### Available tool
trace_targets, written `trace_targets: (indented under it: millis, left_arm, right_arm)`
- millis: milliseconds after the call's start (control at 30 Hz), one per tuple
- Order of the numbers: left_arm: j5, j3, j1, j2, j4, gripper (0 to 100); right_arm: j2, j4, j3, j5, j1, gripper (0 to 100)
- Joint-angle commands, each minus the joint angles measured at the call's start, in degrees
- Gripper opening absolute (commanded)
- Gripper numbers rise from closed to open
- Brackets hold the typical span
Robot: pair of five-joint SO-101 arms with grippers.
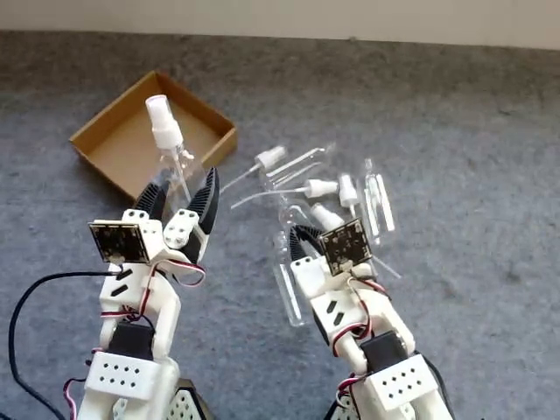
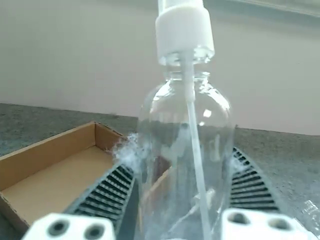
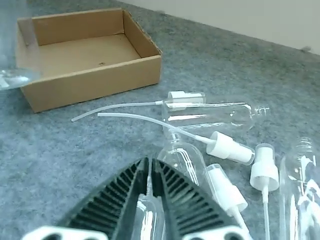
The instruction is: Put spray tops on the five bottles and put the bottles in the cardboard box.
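My left gripper (image 1: pixel 184 188) is shut on a clear bottle (image 1: pixel 179 166) with a white spray top (image 1: pixel 162 118), held upright at the near corner of the cardboard box (image 1: pixel 105 122). In the left wrist view the bottle (image 2: pixel 185 150) stands between the black fingers (image 2: pixel 107 187), with the box (image 2: pixel 55 175) behind. My right gripper (image 1: pixel 297 236) is shut, low over the loose pile. Its tips (image 3: pixel 149 167) hover above a clear bottle (image 3: pixel 185 160). Around it lie loose spray tops (image 3: pixel 230 147) (image 3: pixel 264 172) and another bottle (image 3: pixel 210 114).
More bottles (image 1: pixel 378 201) (image 1: pixel 287 280) and spray tops (image 1: pixel 271 157) (image 1: pixel 322 187) are scattered on the grey carpet (image 1: pixel 455 131) between the arms and to the right. The box (image 3: pixel 90 55) holds nothing on its floor. A black cable (image 1: pixel 26 306) runs at the near left.
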Motion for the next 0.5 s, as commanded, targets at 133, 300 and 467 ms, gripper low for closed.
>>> trace_targets:
  millis: [133,300,467]
  left_arm:
    - [0.79,-1.63,6.55,-1.36,-4.40,9]
    - [0.79,-1.27,5.93,-1.36,-9.32,9]
    - [0.79,-1.27,6.37,-1.36,-10.20,9]
  right_arm:
    - [-0.48,-1.80,-0.75,-4.92,-5.41,0.8]
    - [-0.48,-1.80,-0.66,-4.84,-10.77,0.8]
    - [-0.48,-2.15,-0.66,-4.84,-15.43,0.8]
